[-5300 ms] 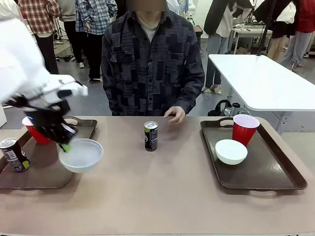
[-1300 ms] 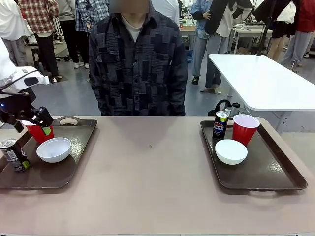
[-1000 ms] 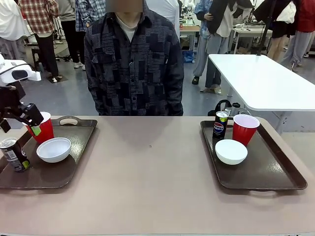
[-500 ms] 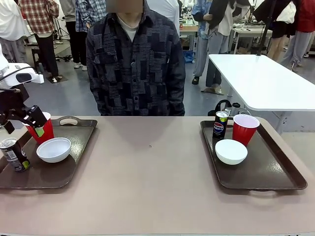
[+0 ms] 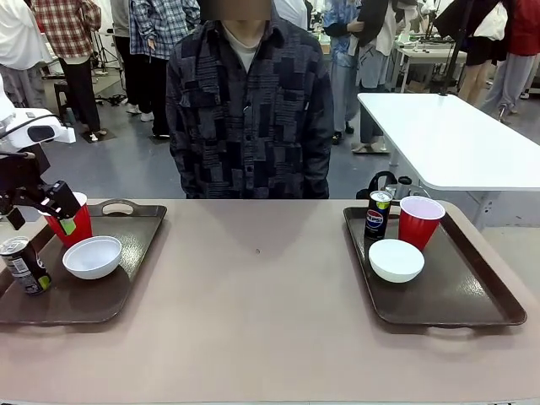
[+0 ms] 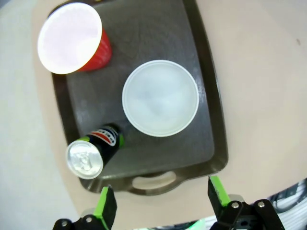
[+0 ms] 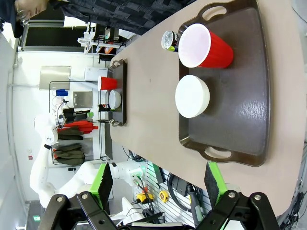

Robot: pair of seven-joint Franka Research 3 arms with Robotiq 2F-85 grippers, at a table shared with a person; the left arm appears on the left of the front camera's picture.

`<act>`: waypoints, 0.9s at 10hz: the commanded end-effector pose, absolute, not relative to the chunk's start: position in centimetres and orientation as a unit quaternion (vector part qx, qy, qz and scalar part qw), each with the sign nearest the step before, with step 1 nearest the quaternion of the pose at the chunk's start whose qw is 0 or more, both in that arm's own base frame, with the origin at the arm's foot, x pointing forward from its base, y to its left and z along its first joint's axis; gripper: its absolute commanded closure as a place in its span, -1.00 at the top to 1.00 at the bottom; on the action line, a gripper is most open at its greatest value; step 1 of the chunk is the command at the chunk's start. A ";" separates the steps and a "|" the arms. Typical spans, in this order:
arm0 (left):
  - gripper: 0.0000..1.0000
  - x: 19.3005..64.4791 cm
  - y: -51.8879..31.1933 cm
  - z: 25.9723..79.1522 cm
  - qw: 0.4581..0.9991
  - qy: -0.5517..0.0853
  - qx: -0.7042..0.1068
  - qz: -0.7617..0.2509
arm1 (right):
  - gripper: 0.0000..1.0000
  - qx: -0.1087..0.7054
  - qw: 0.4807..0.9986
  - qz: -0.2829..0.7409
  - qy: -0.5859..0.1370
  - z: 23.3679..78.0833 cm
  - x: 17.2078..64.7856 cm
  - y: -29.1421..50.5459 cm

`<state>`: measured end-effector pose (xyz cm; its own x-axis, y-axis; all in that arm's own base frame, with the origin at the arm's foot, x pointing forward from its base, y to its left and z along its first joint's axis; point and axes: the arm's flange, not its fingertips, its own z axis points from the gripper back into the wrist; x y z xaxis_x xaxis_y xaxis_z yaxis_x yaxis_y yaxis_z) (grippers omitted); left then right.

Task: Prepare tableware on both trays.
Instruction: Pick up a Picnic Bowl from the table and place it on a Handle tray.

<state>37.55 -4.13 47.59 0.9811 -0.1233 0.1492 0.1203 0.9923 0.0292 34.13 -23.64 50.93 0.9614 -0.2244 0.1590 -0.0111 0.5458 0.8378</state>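
On the counter (image 5: 261, 321) there are two dark brown trays, one at each end. The left tray (image 5: 118, 291) carries a red cup (image 5: 76, 221) at its far side, a white bowl (image 5: 93, 256) just in front of the cup, and a dark can (image 5: 24, 265) standing upright near the tray's left edge. The right tray (image 5: 460, 295) carries a second red cup (image 5: 419, 221), a second dark can (image 5: 377, 214) just beside that cup on its left, and a second white bowl (image 5: 396, 260) in front of both. The left claw (image 5: 38, 202) hangs above the near end of the left tray, and it holds nothing; in the left wrist view its green fingers (image 6: 105, 207) stand wide apart above the tray with the bowl (image 6: 160, 97), the cup (image 6: 72, 38) and the can (image 6: 88, 155) below. The right claw (image 7: 156, 184) is also released and empty; its view looks down on the right tray (image 7: 244, 110), where the cup (image 7: 204, 46), the bowl (image 7: 192, 96) and the can (image 7: 170, 40) stand. A person (image 5: 249, 101) in a dark patterned shirt stands behind the counter at the far side, between the two trays.
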 end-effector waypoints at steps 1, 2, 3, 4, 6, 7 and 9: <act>1.00 37.7 -4.1 47.5 0.995 -0.082 0.010 -0.062 | 1.00 0.480 0.866 -0.069 -0.123 51.1 34.0 -23.4; 1.00 37.5 -4.1 47.6 0.995 -0.076 0.010 -0.061 | 1.00 0.480 0.866 -0.069 -0.123 51.1 34.0 -23.4; 1.00 37.4 -2.5 50.5 0.993 -0.050 -0.099 -0.047 | 1.00 0.480 0.866 -0.069 -0.123 51.1 34.0 -23.4; 1.00 37.5 0.2 52.4 0.977 -0.032 -0.209 -0.029 | 1.00 0.480 0.866 -0.069 -0.123 51.1 34.0 -23.4; 1.00 38.3 7.1 54.0 0.933 -0.012 -0.358 0.027 | 1.00 0.480 0.866 -0.069 -0.123 51.1 34.0 -23.4; 1.00 39.1 10.6 54.6 0.907 -0.007 -0.417 0.048 | 1.00 0.480 0.866 -0.069 -0.123 51.1 34.0 -23.4; 1.00 40.0 15.1 53.7 0.881 -0.011 -0.468 0.070 | 1.00 0.480 0.866 -0.069 -0.123 51.1 34.0 -23.4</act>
<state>37.44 14.65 54.33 0.9914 0.1294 -0.0200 -0.0946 0.6025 -0.7925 34.08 -23.69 50.91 0.9613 -0.2255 0.1580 -0.0099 0.5451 0.8383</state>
